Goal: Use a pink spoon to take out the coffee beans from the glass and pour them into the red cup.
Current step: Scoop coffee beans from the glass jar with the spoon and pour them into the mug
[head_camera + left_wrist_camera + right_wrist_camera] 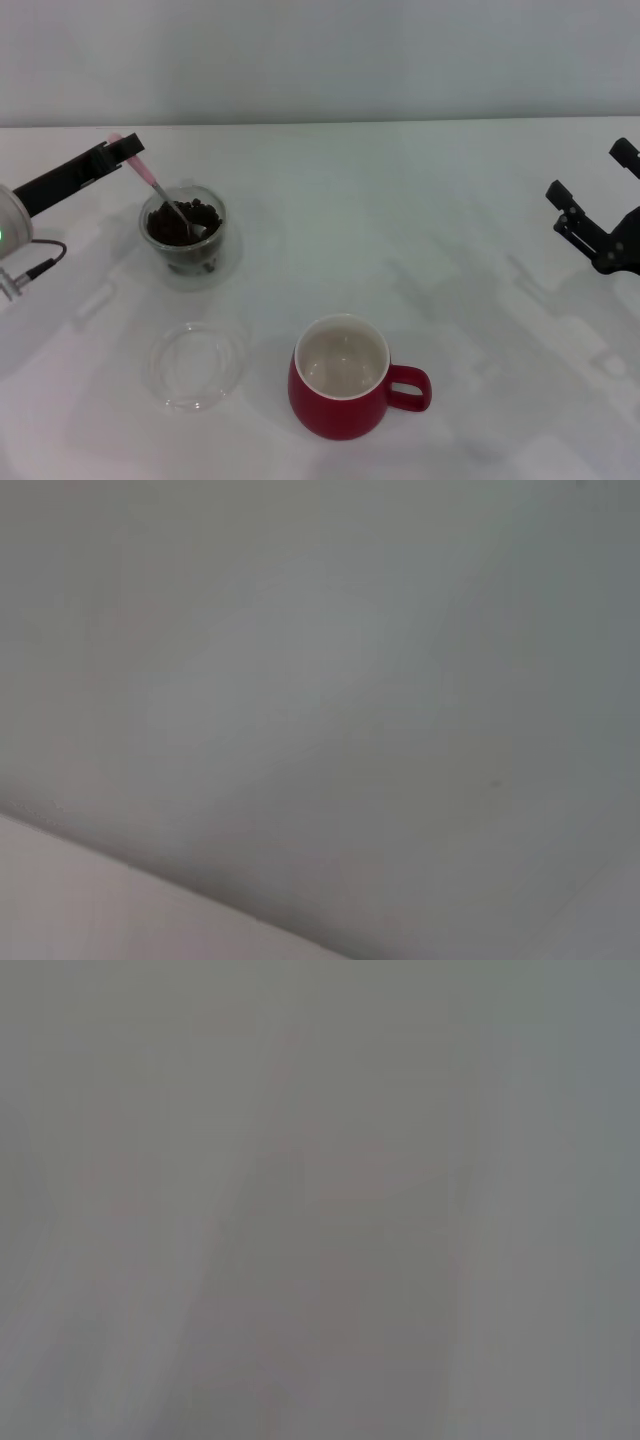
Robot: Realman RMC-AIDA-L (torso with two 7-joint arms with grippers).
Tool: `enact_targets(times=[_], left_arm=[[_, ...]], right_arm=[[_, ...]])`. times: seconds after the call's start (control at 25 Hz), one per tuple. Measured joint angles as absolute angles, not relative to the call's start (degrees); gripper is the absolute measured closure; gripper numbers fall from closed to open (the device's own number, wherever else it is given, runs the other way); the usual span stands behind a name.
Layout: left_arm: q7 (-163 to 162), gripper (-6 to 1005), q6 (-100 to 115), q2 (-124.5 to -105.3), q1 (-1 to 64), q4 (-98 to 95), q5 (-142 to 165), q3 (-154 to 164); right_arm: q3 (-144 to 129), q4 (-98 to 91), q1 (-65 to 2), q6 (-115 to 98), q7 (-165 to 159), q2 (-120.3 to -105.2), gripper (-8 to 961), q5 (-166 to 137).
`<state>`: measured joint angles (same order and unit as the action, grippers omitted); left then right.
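Note:
In the head view my left gripper point(126, 150) is shut on the pink spoon point(150, 178), holding the top of its handle above and left of the glass point(183, 232). The spoon slants down to the right, and its silver bowl sits among the dark coffee beans point(170, 226) inside the glass. The red cup point(341, 391) stands near the front centre, white inside, with its handle pointing right. My right gripper point(592, 200) hangs open at the far right, away from everything. Both wrist views show only a blank pale surface.
A flat, shallow clear glass dish point(197, 365) lies in front of the glass, left of the red cup. The white table point(430, 230) runs back to a pale wall.

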<state>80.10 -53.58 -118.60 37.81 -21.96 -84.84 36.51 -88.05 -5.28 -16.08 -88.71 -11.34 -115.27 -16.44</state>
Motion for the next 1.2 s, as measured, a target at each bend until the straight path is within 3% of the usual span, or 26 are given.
enact_targets(times=[1.2], left_arm=[[77.7,871,-56.39,-118.8,32.51,-13.96,-98.72,36.48]], right_arm=[[-88.07,-6.01,-17.06,-86.43,-11.3,-115.31,118,-16.26]])
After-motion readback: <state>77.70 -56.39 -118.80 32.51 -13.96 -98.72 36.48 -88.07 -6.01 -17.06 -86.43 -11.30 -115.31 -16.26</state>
